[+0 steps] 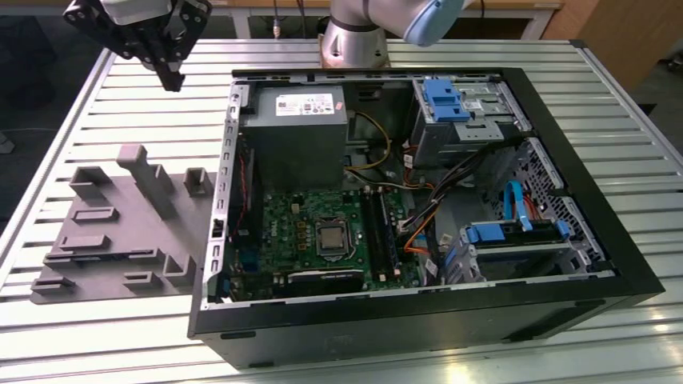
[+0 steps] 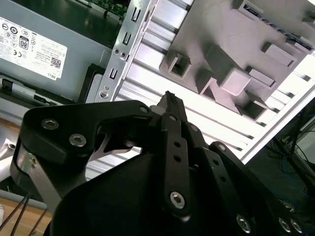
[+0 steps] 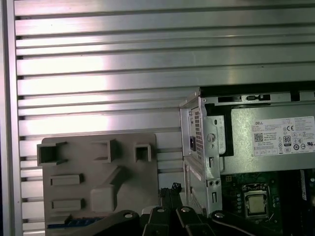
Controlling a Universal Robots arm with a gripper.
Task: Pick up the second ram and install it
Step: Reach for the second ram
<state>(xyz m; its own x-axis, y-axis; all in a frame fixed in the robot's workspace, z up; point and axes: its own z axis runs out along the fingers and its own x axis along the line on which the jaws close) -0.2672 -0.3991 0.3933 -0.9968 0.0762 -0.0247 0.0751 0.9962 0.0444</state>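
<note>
In the exterior view we see the end effector [image 1: 171, 80], pressed together and empty, hanging above the desk [image 1: 96, 112] past the grey tray [image 1: 117, 240], where, in the second wrist view, the second ram [image 2: 278, 27] lies in a moulded groove, presumably kept ready for gripping.

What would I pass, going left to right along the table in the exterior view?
Grey moulded tray → open computer case, and inside it: grey power supply → black memory slots → upper blue drive bracket → lower blue drive caddy.
</note>
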